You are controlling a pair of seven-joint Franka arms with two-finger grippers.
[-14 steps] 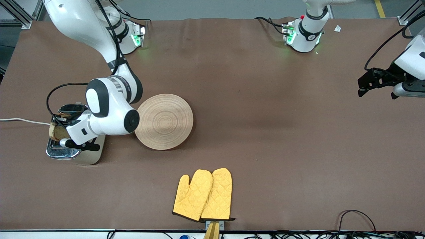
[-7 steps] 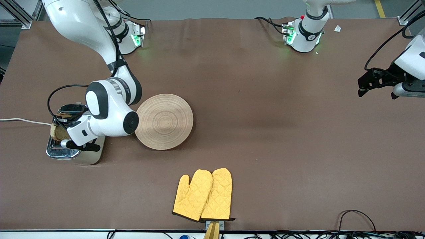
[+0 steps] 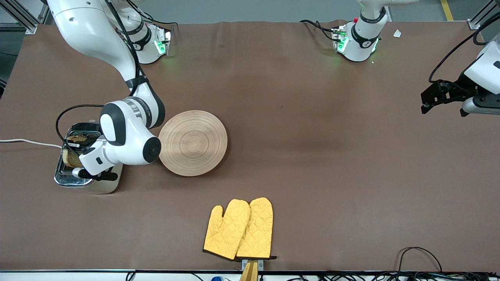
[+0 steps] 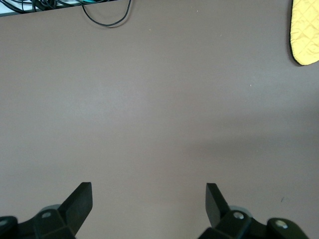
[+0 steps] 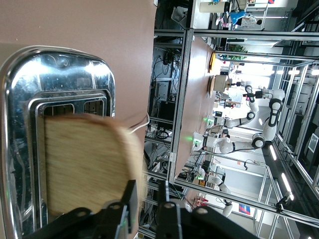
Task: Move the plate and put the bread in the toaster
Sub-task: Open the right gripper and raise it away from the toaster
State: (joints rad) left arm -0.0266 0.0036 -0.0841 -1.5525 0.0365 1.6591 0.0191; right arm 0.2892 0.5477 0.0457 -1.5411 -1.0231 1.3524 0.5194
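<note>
1. Two arms on show. The right gripper (image 5: 147,191) is down over the toaster (image 3: 64,177), which stands close to the edge of the table (image 3: 312,156) at the right arm's end.
2. The bread (image 3: 70,158) stands on edge at the toaster's chrome top, lined up with one slot. The second slot lies open beside it. How deep the slice sits, I cannot tell.
3. Whether the right gripper clamps the slice or has let it go, I cannot tell; the crust edge runs right up to it.
4. A white cord (image 3: 23,141) trails from the toaster off that end edge.
5. The plate (image 3: 192,143) lies flat and bare just beside the toaster, toward the table's middle.
6. The left gripper (image 4: 148,191) waits in the air over the left arm's end of the table, jaws wide apart, holding nothing.
7. A pair of yellow oven mitts (image 3: 238,229) lies at the edge nearest the front camera, about midway along it.
</note>
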